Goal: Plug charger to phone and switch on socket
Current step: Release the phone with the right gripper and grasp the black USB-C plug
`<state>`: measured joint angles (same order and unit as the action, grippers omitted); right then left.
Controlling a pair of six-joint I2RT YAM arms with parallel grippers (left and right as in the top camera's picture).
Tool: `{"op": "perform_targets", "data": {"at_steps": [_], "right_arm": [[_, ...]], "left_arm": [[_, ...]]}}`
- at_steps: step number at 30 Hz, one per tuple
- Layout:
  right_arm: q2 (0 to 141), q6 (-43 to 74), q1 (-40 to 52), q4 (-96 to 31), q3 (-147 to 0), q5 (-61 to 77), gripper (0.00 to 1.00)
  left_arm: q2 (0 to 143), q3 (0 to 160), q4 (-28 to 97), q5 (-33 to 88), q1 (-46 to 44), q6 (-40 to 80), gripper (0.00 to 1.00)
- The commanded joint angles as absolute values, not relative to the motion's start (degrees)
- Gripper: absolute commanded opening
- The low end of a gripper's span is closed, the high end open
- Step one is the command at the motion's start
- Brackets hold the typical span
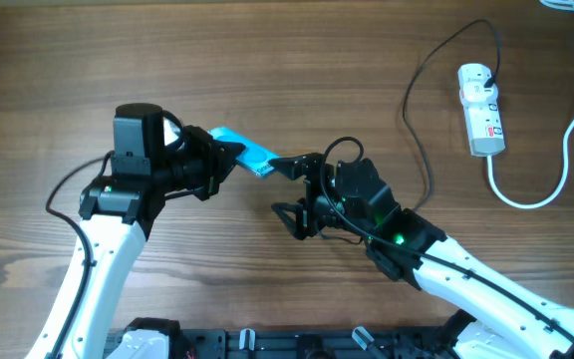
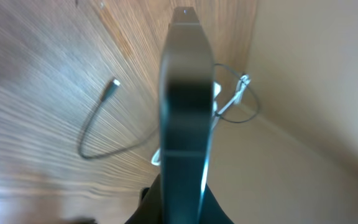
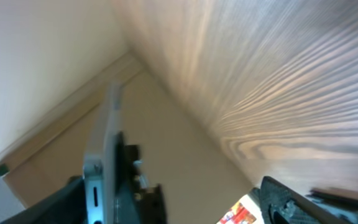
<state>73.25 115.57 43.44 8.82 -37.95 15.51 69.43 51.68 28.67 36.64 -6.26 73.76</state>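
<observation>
My left gripper (image 1: pixel 219 157) is shut on the phone (image 1: pixel 247 152) and holds it above the table, cyan screen up, its free end pointing right. In the left wrist view the phone (image 2: pixel 185 93) is edge-on between the jaws (image 2: pixel 182 208). My right gripper (image 1: pixel 292 189) is open and empty, with its upper finger at the phone's free end. In the right wrist view (image 3: pixel 185 205) the phone's end with its port (image 3: pixel 98 186) sits by the left finger. The charger cable (image 1: pixel 417 130) runs from the socket (image 1: pixel 481 110) and goes under my right arm. Its metal-tipped connector (image 2: pixel 114 83) lies loose on the table.
The socket's thick white lead (image 1: pixel 566 150) loops at the far right edge of the wooden table (image 1: pixel 267 60). Black robot wires (image 1: pixel 342 148) arch over the right wrist.
</observation>
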Motion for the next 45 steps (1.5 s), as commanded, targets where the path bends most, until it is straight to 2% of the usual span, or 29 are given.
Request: {"op": "perform_targets", "data": {"at_steps": [1,3,6,8,11,15,16,20,25,28,29,30,31,36,37,39,40,45], "right_arm": [[72.93,92.05,43.83,1.89,-37.95,8.12,0.99],[72.93,77.14,43.83,-1.83,-37.95,2.35,1.00],[72.90,44.29,43.81,-2.81,-37.98,-0.45,1.00],[72.93,32.82,43.79,-7.90,-37.98,-3.09,0.98],[73.60,24.56,43.77,-9.43,-37.98,-9.93,0.76],[81.56,21.02,41.19,-6.20,-37.98,-11.57,0.66],[84.93,20.97,38.96,-4.75,-38.00,-8.78,0.63],[89.80,20.95,35.53,0.73,-38.00,-0.71,0.58],[94.78,19.51,35.53,3.55,-37.98,-2.07,0.54],[98.98,21.43,35.53,5.67,-38.00,-5.32,0.46],[99.20,22.06,35.53,5.02,-37.98,-9.74,0.41],[99.22,22.04,35.53,4.23,-37.98,-10.72,0.33],[99.22,22.55,35.55,2.55,-37.98,-10.24,0.29],[99.22,22.52,35.83,-0.14,-37.98,-2.46,0.33],[99.24,22.48,35.81,-0.69,-37.98,-2.52,0.29],[100.16,22.74,35.83,-1.56,-37.98,-2.68,0.09],[100.18,23.77,35.83,-2.42,-38.04,-2.98,0.04],[98.06,26.92,35.81,-8.88,-38.50,1.37,0.04]], "left_arm": [[69.01,52.16,30.55,36.10,-5.89,51.29,0.04],[69.01,52.16,34.68,36.12,-5.89,44.07,0.04],[69.01,52.16,37.10,36.12,-5.89,42.19,0.04],[69.01,52.16,37.12,36.12,-5.89,42.22,0.04],[69.01,52.16,37.78,36.14,-5.89,42.24,0.05],[69.01,52.16,38.94,36.14,-5.89,42.24,0.07],[69.01,52.16,39.33,36.14,-5.89,42.26,0.04],[69.01,52.16,39.77,36.12,-5.89,42.41,0.04],[69.01,52.16,39.72,36.12,-5.89,42.41,0.04],[69.01,52.16,39.72,36.12,-5.89,42.41,0.04],[69.01,52.16,39.72,36.12,-5.89,42.41,0.04],[69.01,52.16,39.72,36.12,-5.89,42.41,0.04],[69.01,52.16,39.75,36.12,-5.89,42.41,0.04],[69.01,52.16,39.75,36.12,-5.89,42.41,0.04],[69.01,52.16,39.72,36.12,-5.89,42.41,0.05],[69.01,52.16,39.72,36.12,-5.89,42.41,0.04],[69.01,52.16,39.75,36.12,-5.89,42.41,0.04],[69.01,52.16,39.72,36.14,-5.89,43.94,0.04]]}}
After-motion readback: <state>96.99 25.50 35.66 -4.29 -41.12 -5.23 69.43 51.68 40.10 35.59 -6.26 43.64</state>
